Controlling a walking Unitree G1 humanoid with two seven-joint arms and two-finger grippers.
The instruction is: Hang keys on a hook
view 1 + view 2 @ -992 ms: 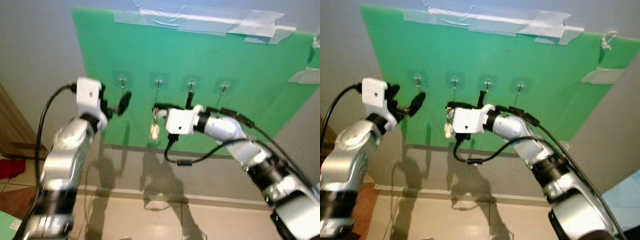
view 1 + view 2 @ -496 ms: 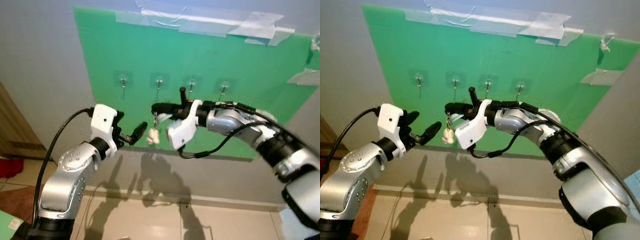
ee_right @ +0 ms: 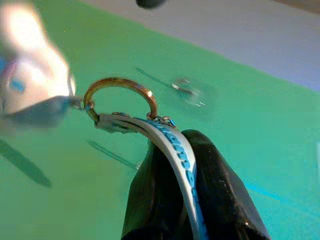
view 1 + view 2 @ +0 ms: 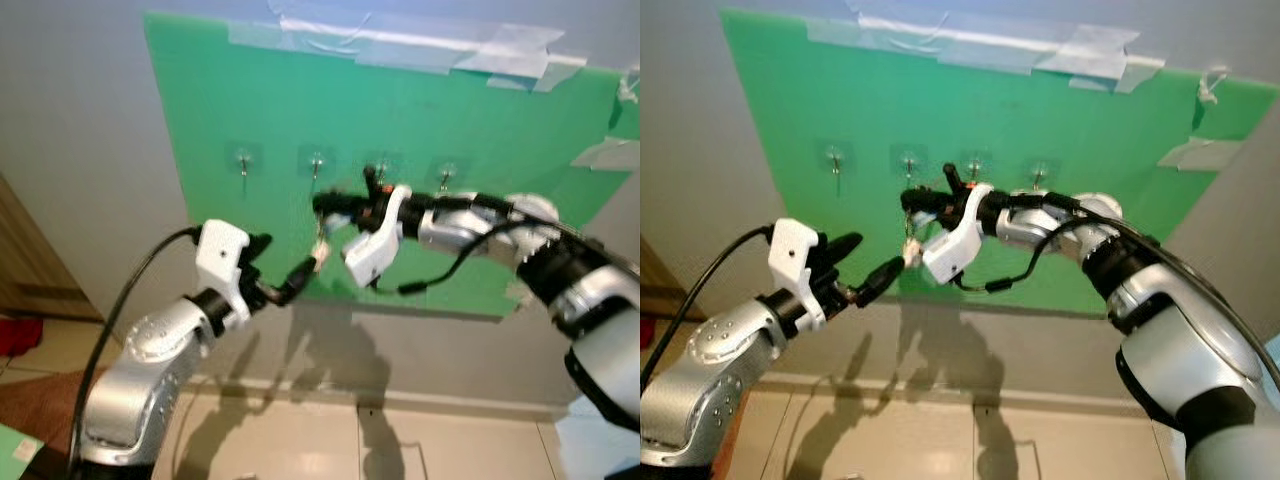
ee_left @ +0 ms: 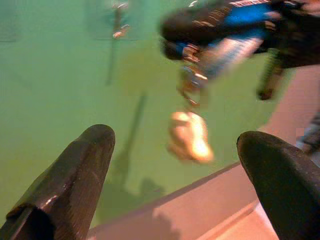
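Up front in the head views, the right gripper is clamped on the keys just below the hooks on the green board. Seen from the left wrist, the left gripper is spread apart beneath the dangling keys. Seen from the right wrist, the key ring sticks out past the pinching fingers.

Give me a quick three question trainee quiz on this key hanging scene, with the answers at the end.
1. True or false: the right tool grips the keys.
2. How many hooks are on the green board?
3. The left tool is: A) open, B) shut on the charm.

Key: 1 true; 2 four; 3 A.
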